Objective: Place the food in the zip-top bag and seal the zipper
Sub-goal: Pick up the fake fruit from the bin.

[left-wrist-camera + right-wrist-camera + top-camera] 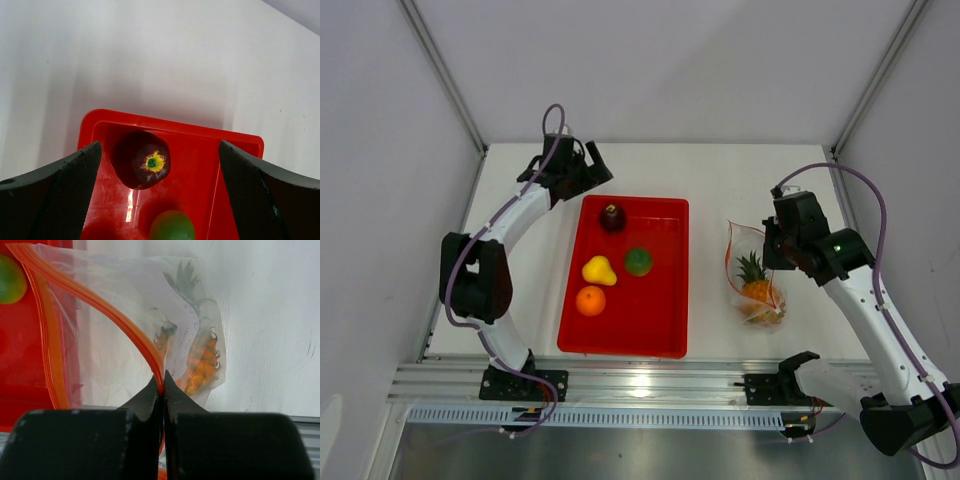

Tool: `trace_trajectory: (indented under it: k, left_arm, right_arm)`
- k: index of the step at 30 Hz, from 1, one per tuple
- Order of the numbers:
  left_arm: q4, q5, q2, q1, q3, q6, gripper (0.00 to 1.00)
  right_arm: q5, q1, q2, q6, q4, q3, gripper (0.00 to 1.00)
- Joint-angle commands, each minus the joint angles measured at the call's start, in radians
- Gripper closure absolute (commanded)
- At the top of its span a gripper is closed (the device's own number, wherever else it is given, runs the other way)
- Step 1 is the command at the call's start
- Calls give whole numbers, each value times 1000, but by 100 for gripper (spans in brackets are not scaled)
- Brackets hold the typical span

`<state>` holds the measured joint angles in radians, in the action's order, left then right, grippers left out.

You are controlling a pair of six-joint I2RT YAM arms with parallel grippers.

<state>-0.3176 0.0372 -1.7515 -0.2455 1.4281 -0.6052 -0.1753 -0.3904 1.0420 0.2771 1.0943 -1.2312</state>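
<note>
Overhead, a red rectangular plastic tray (pixel 623 335) sits mid-table and holds four toy fruits. A dark red round fruit (pixel 612 217) is at its far end, with a green round fruit (pixel 638 261), a yellow pear (pixel 599 270) and an orange (pixel 590 300) nearer the arms. To the right, apart from the tray, a clear crinkly zip-top bag (pixel 744 240) rests on the white table (pixel 720 170) with a yellow-orange pineapple with green crown (pixel 756 287) inside. The left gripper (pixel 592 178) hangs by the tray's far left corner. The right gripper (pixel 767 250) meets the bag's right edge (its jaws are hard to read from here).

From the left wrist, the fingers (pixel 60 190) stand spread wide, with the dark red fruit below and between them, touching neither.

From the right wrist, the jaws are pressed together, pinching the thin red-orange zipper strip (pixel 100 305). The bag's mouth gapes open to the left, and the pineapple shows through the plastic.
</note>
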Motion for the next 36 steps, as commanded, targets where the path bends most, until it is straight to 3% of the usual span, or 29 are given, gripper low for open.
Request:
trace_trajectory:
  k: [1, 7, 19, 26, 36]
  left_arm:
    - [-11, 9, -16, 5, -12, -36, 0]
    - [67, 10, 13, -32, -133, -70, 2]
    - [78, -85, 20, -129, -170, -103, 6]
    - [-233, -195, -121, -130, 35, -218, 5]
    - [-265, -172, -206, -130, 109, -245, 5]
  right_arm:
    - [-6, -1, 16, -7, -48, 10, 100]
    - [14, -8, 16, 16, -73, 48, 100]
    - [13, -38, -2, 34, -71, 84, 100]
    - [25, -44, 3, 36, -94, 84, 100]
    - [39, -45, 6, 27, -129, 114, 100]
